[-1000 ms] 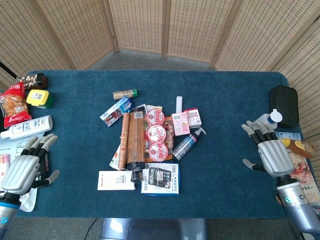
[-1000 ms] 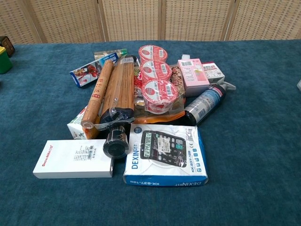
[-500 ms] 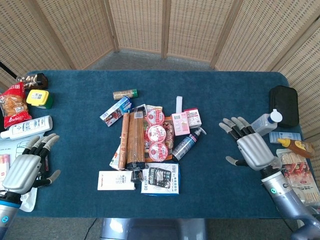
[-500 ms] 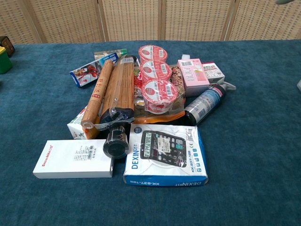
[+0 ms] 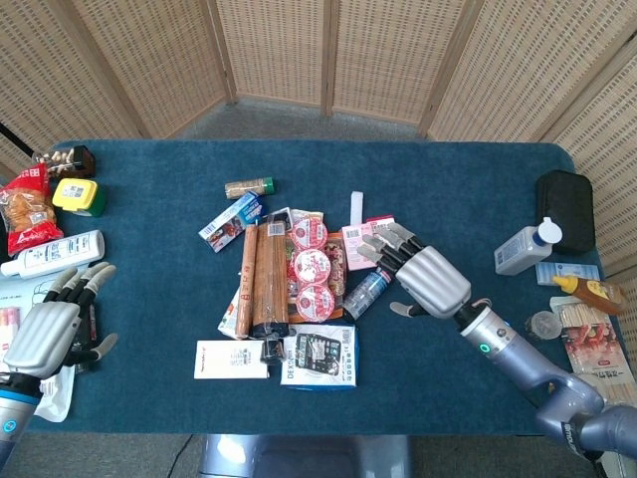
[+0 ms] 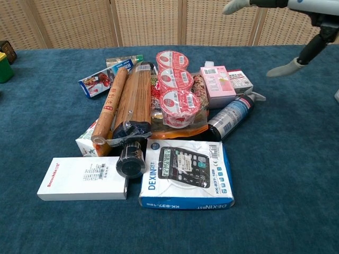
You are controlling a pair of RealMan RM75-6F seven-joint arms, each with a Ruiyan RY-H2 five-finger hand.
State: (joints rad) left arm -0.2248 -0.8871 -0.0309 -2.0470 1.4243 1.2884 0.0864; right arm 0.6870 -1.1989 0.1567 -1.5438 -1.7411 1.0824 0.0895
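- Since the earlier frames, the right hand [image 5: 430, 283] has swung left from the desk's right edge to hover over the central pile; the left hand [image 5: 45, 334] has barely shifted.
- At the near left, the left hand hovers palm down, fingers spread, holding nothing, just right of a white bottle lying on its side [image 5: 55, 253].
- In the middle of the blue-carpeted desk [image 5: 468, 179] lie a brown rolled bamboo mat [image 5: 264, 279], three red-lidded round cups [image 5: 312, 267] and a blue-and-white calculator box [image 5: 320, 357].
- Right of the cups, the right hand's spread fingers [image 5: 383, 243], holding nothing, hang above a dark pump bottle [image 5: 368, 292] and a pink carton [image 5: 359, 245].
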